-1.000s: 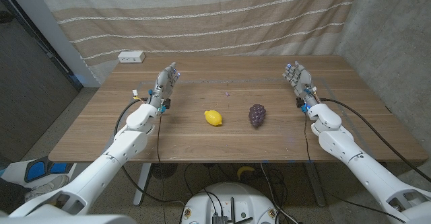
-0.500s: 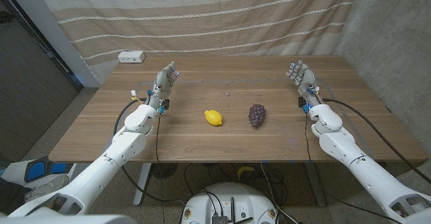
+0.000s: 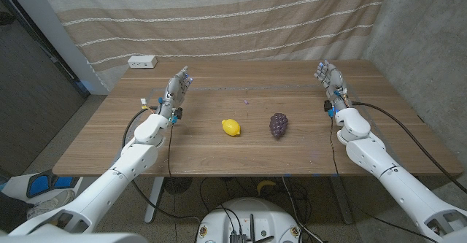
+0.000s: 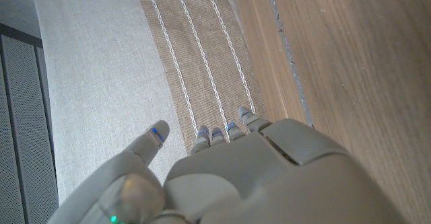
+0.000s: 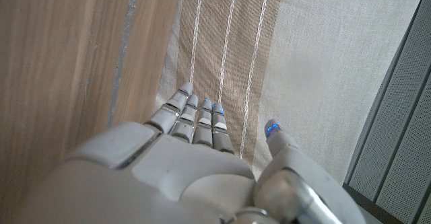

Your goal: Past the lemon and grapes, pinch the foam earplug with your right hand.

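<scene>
The right robot hand [image 3: 330, 79] stands over the far right part of the brown wooden desk [image 3: 219, 152], fingers apart and pointing away toward the striped beige curtain [image 3: 219, 17], holding nothing. The left robot hand [image 3: 178, 87] is likewise spread and unladen on the opposite side. Between the two, nearer the robot than either hand, lie the yellow lemon [image 3: 231, 128] and the dark purple bunch of grapes [image 3: 278, 124], near each other. A tiny pale purple speck [image 3: 246, 103] sits beyond them, inward of the right robot hand and well apart from it; I take it for the foam earplug, though it is too small to be sure. Such foam should be very light, soft and springy, likely to roll or skid, so a gentle pinch across its middle looks best.
</scene>
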